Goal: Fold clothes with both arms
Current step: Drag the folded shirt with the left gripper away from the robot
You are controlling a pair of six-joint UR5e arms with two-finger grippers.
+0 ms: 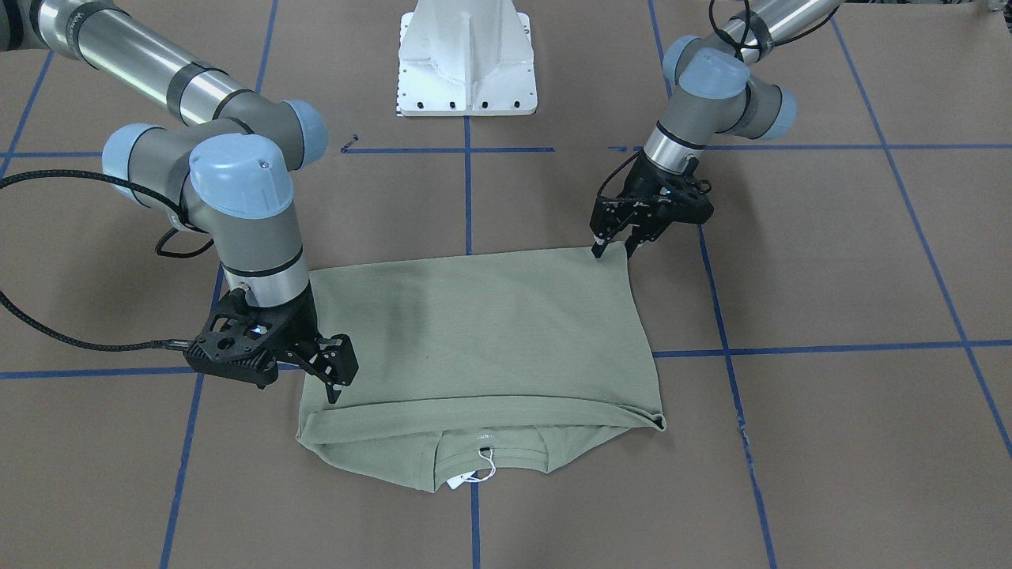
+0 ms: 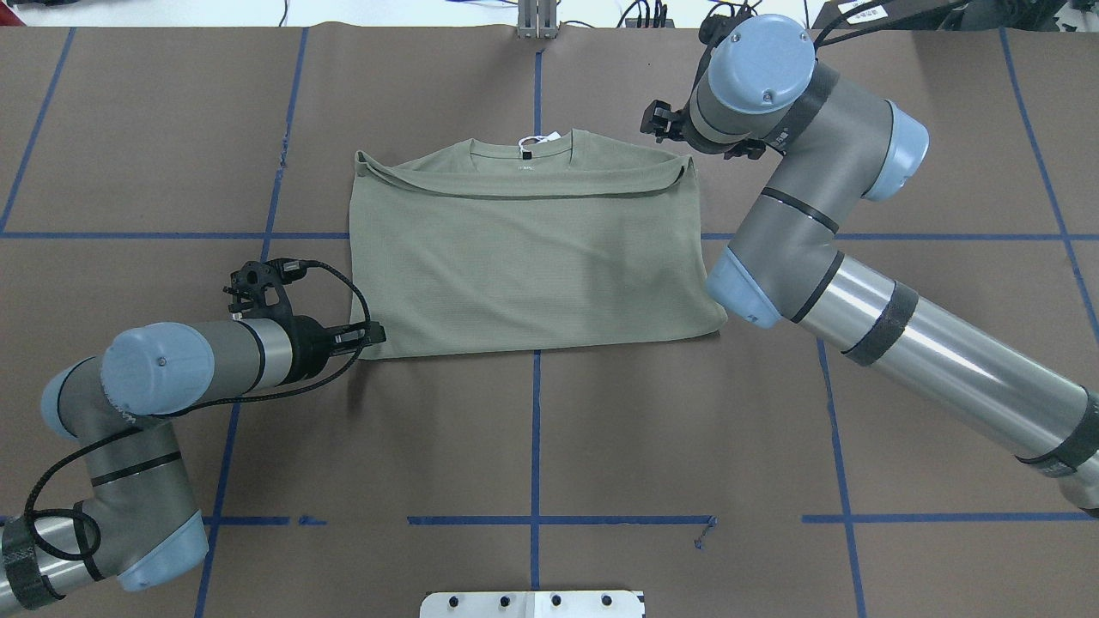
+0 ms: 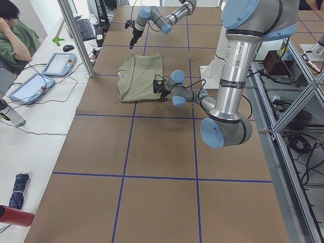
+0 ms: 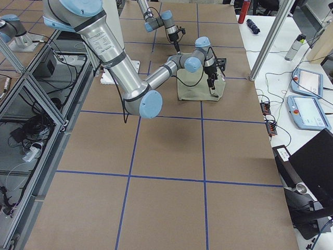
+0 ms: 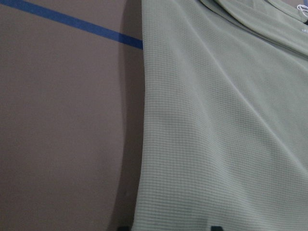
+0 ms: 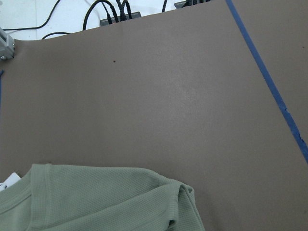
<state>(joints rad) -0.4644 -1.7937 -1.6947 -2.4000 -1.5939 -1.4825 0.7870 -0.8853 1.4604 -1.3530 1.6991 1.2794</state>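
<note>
Brown worktop point(image 1: 830, 276): green shirt point(image 1: 474, 332) laid folded flat at frame centre. Left claw point(image 1: 613, 251) released, tips spread at shirt's upper right corner. Right claw point(image 1: 336, 383) positioned at lower left edge; open, holding nothing.

Brown paper covers the table point(image 2: 687, 412), marked into a grid by blue tape lines point(image 2: 535, 429); a white pedestal base point(image 1: 466, 59) stands at one edge. On the white side desk point(image 3: 35, 147) lie two screen pendants point(image 3: 58, 64), a keyboard point(image 3: 85, 29) and a mouse point(image 3: 68, 48) — farther along, a clear bottle point(image 3: 9, 112), a dark bundle point(image 3: 19, 183) and a red cylinder point(image 3: 15, 216). A person point(image 3: 17, 38) in a black top sits there.
</note>
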